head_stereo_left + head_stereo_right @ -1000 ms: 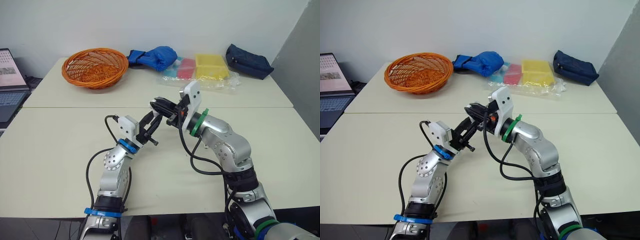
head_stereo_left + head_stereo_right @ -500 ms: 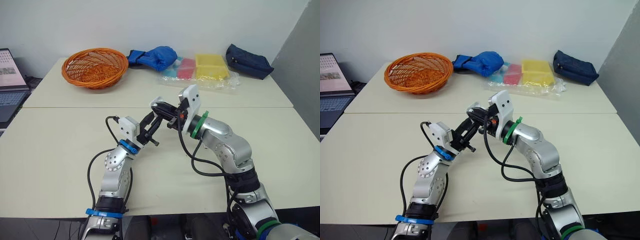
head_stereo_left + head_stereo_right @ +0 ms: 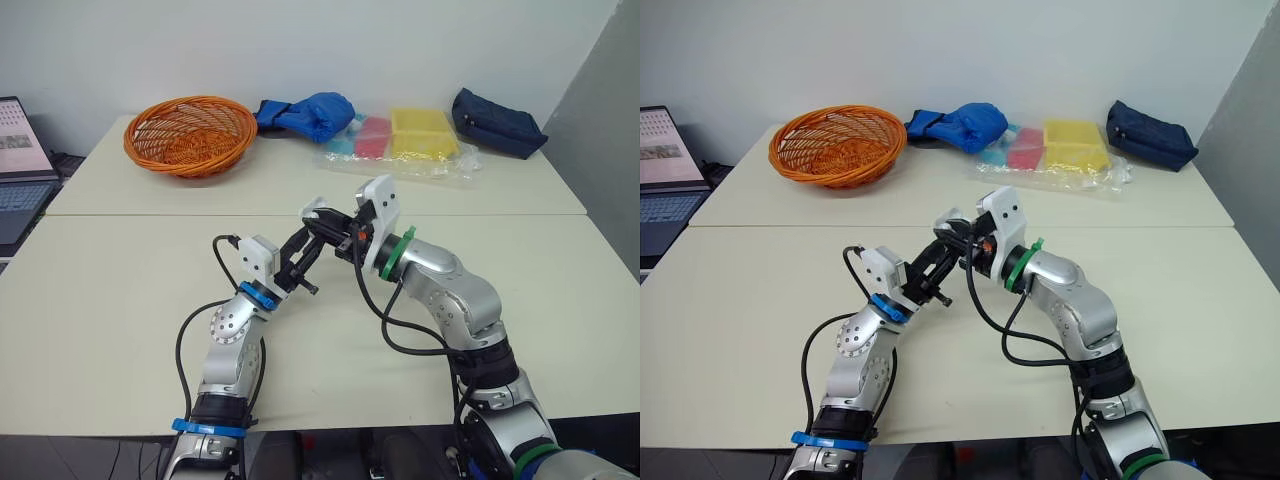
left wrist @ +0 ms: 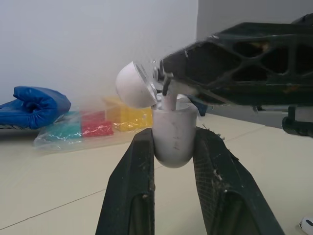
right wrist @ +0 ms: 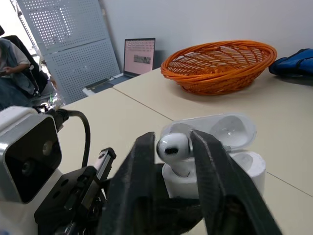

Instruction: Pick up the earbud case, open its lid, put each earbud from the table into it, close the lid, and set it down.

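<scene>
My left gripper [image 4: 174,143] is shut on the white earbud case [image 4: 174,134], held upright above the table with its lid [image 4: 134,84] swung open. My right gripper [image 5: 173,141] is starting to open around a white earbud [image 5: 173,148], whose stem [image 4: 169,102] reaches down into the open case [image 5: 247,166]. In the eye views both grippers meet over the middle of the near table, the left gripper [image 3: 303,255] below and the right gripper [image 3: 326,224] above it. A small white thing [image 4: 307,223] lies on the table beside them; I cannot tell what it is.
On the far table stand an orange basket [image 3: 190,133], a blue bundle [image 3: 310,112], a clear bag of coloured boxes [image 3: 412,135] and a dark blue pouch [image 3: 497,122]. A laptop [image 3: 20,165] sits at the far left. A person [image 5: 11,63] sits beyond the table.
My right gripper has come down with the earbud and is starting to open over the open case. The left gripper and case have hardly moved.
</scene>
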